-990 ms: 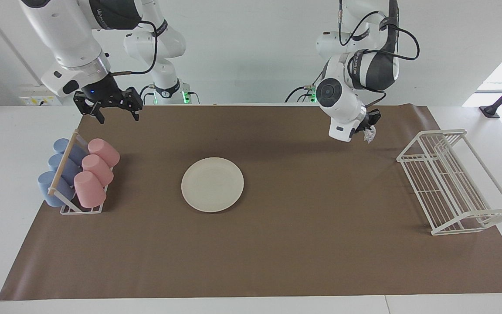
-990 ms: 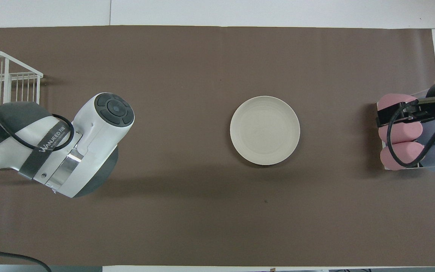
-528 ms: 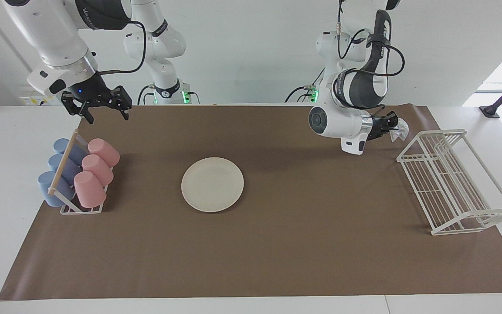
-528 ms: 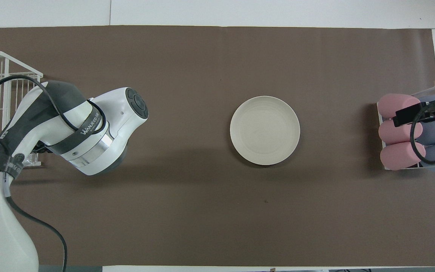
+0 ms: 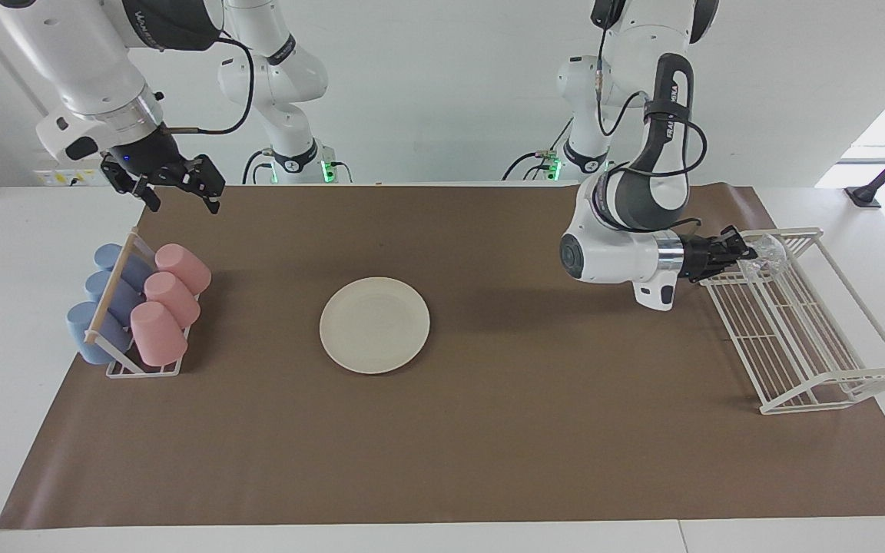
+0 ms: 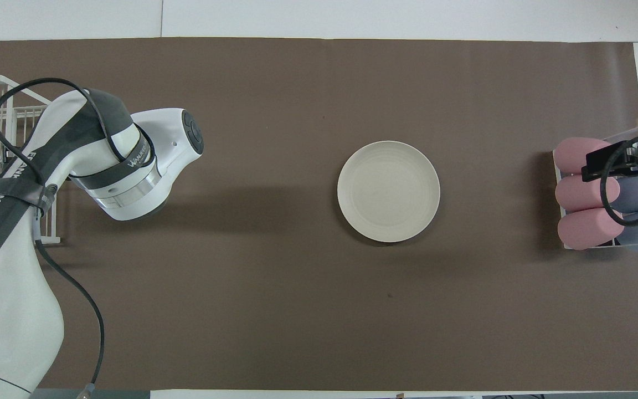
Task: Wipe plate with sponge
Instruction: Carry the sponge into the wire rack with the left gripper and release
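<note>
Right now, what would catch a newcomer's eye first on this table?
The left hand holds the sponge over the white wire rack at the left arm's end. The plate sits alone mid-table, and the open right hand hangs above the rack of cups.

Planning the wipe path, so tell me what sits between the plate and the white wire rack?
Only bare brown mat, plain in the facing view; the left arm hangs above it.

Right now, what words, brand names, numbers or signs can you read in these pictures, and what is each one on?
"WANJEED": on the black strap round the left arm's white wrist.
"FRANKA": on the black strap up the left arm's forearm.
"...MIKA": on that same strap, seen from overhead; start hidden.
Lettering on the right arm's dark band: not readable.
Nothing else carries text.
</note>
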Tool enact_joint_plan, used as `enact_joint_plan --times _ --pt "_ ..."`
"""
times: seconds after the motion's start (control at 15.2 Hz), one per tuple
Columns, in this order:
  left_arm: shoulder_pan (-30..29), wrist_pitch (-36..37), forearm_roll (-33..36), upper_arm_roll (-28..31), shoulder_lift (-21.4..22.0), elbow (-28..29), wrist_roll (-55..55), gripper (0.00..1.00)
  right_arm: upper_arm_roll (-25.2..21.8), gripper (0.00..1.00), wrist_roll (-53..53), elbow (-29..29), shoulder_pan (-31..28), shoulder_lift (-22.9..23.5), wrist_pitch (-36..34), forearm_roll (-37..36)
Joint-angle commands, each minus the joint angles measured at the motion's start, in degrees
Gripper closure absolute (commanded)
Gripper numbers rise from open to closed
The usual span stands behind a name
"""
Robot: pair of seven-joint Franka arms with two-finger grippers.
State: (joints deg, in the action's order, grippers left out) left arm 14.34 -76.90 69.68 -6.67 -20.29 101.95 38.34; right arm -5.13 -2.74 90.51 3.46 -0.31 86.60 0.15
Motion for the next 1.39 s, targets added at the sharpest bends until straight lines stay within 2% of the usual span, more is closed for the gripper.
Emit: enact_joint_plan --times 0.0,0.26,0.92,0.99,1.06,1.19,1.32 --pt "-3.25 -5.08 1.34 -0.1 -1.6 -1.4 0.51 1.0 -0.05 0.0 2.37 0.28 -0.12 -0.3 0.49 0.99" --pt "-5.28 -8.43 0.9 -0.18 -2.04 -0.53 1.38 1.0 -0.14 0.0 2.47 0.28 -0.56 -0.39 0.24 1.0" --pt "-5.46 -10.46 -1.56 -0.18 -1.86 0.36 5.26 1.0 -0.05 0.0 2.82 0.28 0.06 -0.57 0.06 1.0" --pt "-5.55 -10.55 -1.56 -0.18 -1.86 0.36 5.26 0.63 -0.05 0.0 2.65 0.28 0.06 -0.57 0.06 1.0" --pt "-5.72 -10.55 -1.56 -0.18 -1.86 0.36 5.26 0.35 -0.05 0.0 2.82 0.28 -0.03 -0.65 0.06 1.0" --pt "-5.72 -10.55 -1.56 -0.18 -1.86 0.27 5.35 0.0 -0.05 0.0 2.82 0.28 0.06 -0.57 0.06 1.0" --pt "-5.72 -10.55 -1.56 -0.18 -1.86 0.36 5.35 0.0 0.04 0.0 2.82 0.37 0.06 -0.66 0.06 1.0"
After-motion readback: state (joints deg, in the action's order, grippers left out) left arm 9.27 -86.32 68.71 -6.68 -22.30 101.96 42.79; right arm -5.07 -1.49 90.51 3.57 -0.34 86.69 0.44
